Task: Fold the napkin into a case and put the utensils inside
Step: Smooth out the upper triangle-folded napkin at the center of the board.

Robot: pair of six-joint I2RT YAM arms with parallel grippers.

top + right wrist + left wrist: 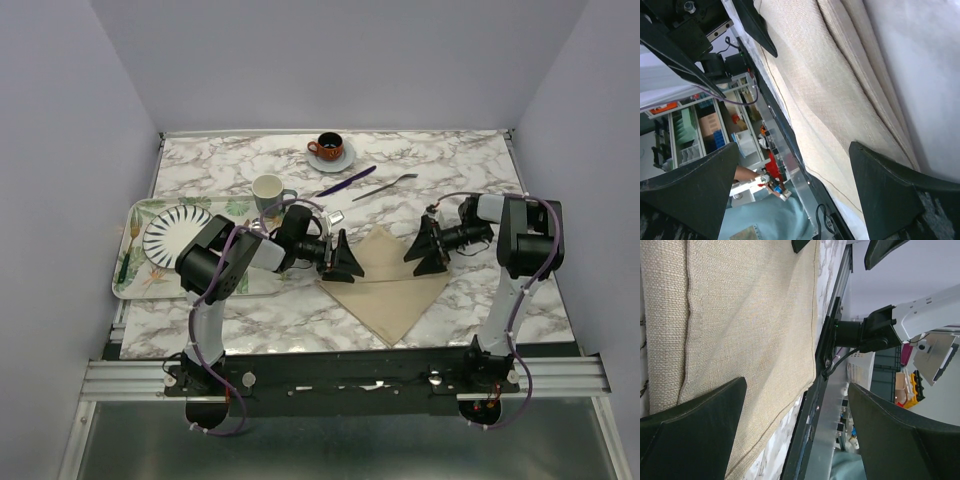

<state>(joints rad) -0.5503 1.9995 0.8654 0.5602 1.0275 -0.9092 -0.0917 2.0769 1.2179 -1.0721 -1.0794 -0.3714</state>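
I am watching the plain beige-tan cloth napkin [385, 295], which is lying partly folded on the white marble-patterned counter [460, 160], directly between the two arms. Its widest line is running left to right, from one set of jaws toward the other, while its points are aiming toward the bases and away from them. The left jaws are hanging over the cloth's left corner and the right jaws over its right corner. Both are standing wide apart, facing each other and holding nothing, and neither arm is clearly the nearer. I am judging that no narrow pocket is formed yet, so the coming fold is turning on that cross-wise line. The slim dark purple knife [345, 181] and the silver metal fork [385, 186] are lying side by side beyond the napkin, apart from it, both slanting from near-left to far-right. I am finding no brand, label or readable writing in any view.
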